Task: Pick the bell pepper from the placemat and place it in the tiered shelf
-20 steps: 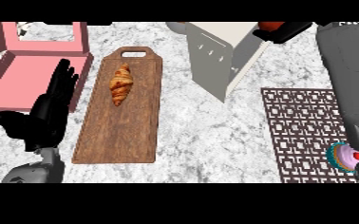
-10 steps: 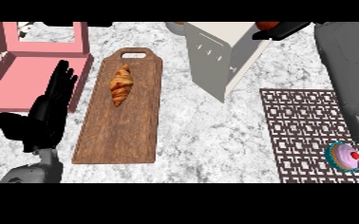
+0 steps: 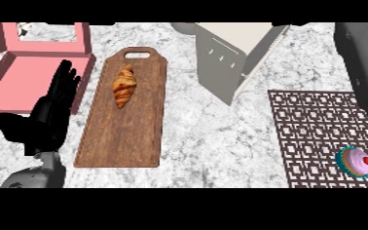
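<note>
The tiered shelf [image 3: 229, 61], grey with a pale beige top, stands at the back centre of the counter. The dark patterned placemat [image 3: 316, 131] lies at the right; no bell pepper shows on it or anywhere else. My right forearm [image 3: 352, 53] runs up the right edge and leaves the picture at the top, so its hand is out of sight. At the left my left hand [image 3: 54, 105] rests open, fingers up, beside the cutting board and holding nothing.
A long wooden cutting board [image 3: 123, 122] with a croissant [image 3: 124, 85] lies left of centre. A pink box [image 3: 32, 73] stands at the far left. A cupcake [image 3: 356, 160] sits on the placemat's right edge. Marble counter shows between board and placemat.
The red bell pepper and the black right hand holding it, seen above the shelf's top right corner, have gone out of view at the top. The left hand has not moved.
</note>
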